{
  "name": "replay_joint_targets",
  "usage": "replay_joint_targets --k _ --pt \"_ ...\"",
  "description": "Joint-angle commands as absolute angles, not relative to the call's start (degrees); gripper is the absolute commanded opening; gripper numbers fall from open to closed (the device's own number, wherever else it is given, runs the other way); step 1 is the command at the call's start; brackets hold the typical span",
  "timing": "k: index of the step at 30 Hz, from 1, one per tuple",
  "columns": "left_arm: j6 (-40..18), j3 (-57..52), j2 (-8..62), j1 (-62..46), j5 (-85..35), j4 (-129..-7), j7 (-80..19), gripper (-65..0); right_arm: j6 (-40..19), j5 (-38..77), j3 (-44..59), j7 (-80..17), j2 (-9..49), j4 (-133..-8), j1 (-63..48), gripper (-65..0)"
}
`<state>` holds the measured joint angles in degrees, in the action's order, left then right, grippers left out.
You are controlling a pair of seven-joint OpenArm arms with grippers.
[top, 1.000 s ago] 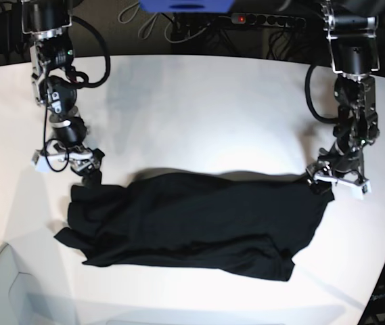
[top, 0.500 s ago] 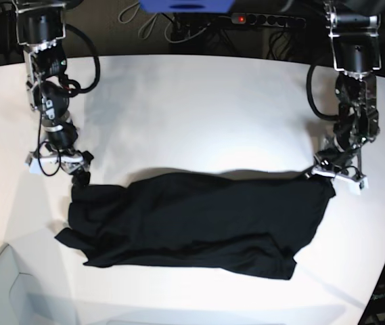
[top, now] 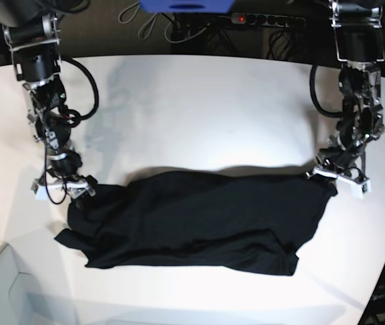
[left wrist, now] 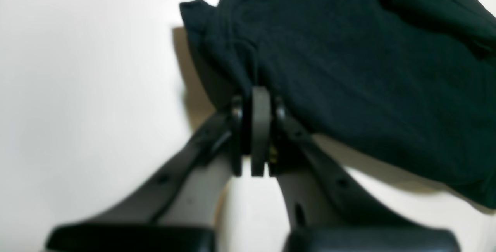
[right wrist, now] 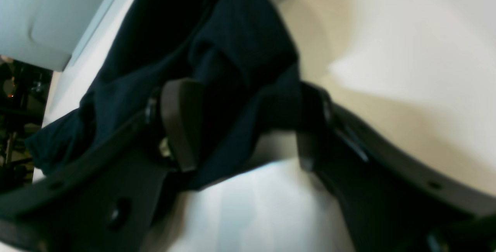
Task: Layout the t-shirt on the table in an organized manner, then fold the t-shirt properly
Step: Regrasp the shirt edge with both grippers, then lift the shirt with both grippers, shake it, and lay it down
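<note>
1. We see the shirt [top: 192,220] spread wide on the table [top: 199,108], bare top all round it.
2. Left claw [left wrist: 259,100] is clenched on the shirt's corner edge.
3. Right claw [right wrist: 240,128] gapes, the shirt's other corner bunched between its fingers [right wrist: 182,124].
4. Dark clutter beyond the table's far edge.

No text, label, brand, number or sign can be read in any of the three views.
</note>
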<state>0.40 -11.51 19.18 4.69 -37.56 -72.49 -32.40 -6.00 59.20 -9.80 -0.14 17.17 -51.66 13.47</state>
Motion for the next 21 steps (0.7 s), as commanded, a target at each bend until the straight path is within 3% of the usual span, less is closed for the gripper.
replay_joint_targets --k 1,4,6,13,21 --pt "0.2 -11.8 20.0 5.9 -37.8 -73.5 -31.3 -64.7 -5.0 59.5 -10.4 -3.2 17.4 -51.6 14.1 -27.3" --pt "0.2 -11.8 20.1 5.9 -37.8 -73.3 -31.3 -64.7 -5.0 59.5 -10.7 -3.2 17.0 -51.5 14.2 -27.6" --pt "0.2 -11.8 20.1 5.9 -37.8 -73.2 -31.3 -64.7 -5.0 59.5 -10.7 -3.2 16.7 -51.4 14.4 -31.1" --pt "0.2 -11.8 20.1 5.9 -37.9 -75.2 -31.3 -64.7 -5.0 59.5 -10.2 -3.2 18.6 -52.9 14.5 -65.0" --pt "0.0 -24.1 18.3 3.5 -37.9 -91.6 -38.7 -64.7 -5.0 59.6 -2.4 -3.1 21.2 -78.7 5.9 -65.0"
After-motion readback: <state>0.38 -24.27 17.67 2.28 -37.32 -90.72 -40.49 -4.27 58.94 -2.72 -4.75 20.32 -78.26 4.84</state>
